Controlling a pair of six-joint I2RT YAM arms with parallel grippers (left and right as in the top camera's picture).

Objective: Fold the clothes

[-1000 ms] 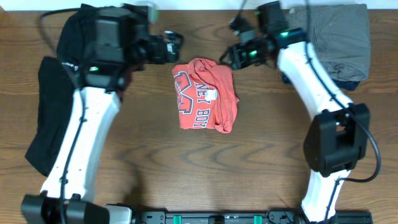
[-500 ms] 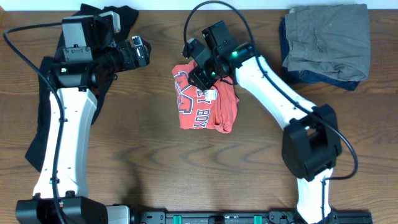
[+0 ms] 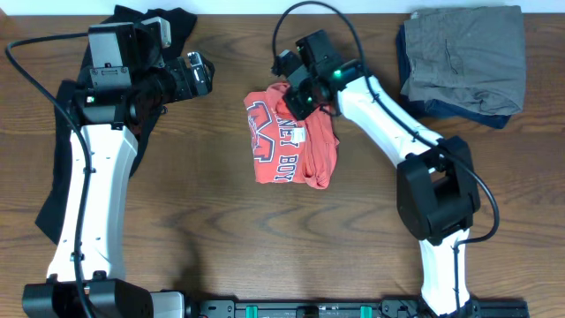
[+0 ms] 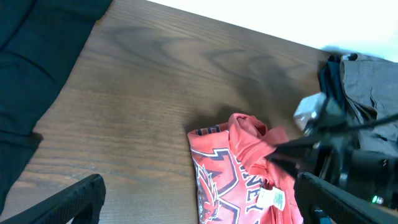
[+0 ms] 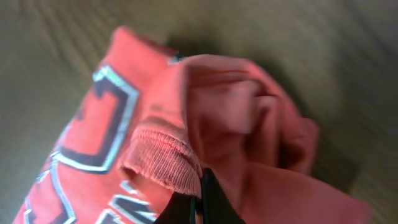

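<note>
The coral-red T-shirt [image 3: 291, 146] lies folded in a small bundle at the table's middle, lettering up. My right gripper [image 3: 294, 95] is at its far edge, shut on a pinch of red cloth by the ribbed collar [image 5: 163, 163]; its fingertips [image 5: 200, 199] are pressed together. In the left wrist view the shirt [image 4: 236, 168] has a tab of cloth pulled up toward the right arm. My left gripper [image 3: 199, 75] hangs open, left of the shirt and apart from it, its fingers [image 4: 81, 199] spread wide. The long black garment [image 3: 66, 159] lies along the left edge.
A folded pile of grey and dark blue clothes [image 3: 463, 57] sits at the back right corner. The black garment [image 4: 31, 50] runs under my left arm. Bare wood [image 3: 291, 247] stretches in front of the shirt.
My right arm swung left from the back right onto the shirt's far edge and its jaws closed on the cloth. My left arm pulled back to the left and has since held still.
</note>
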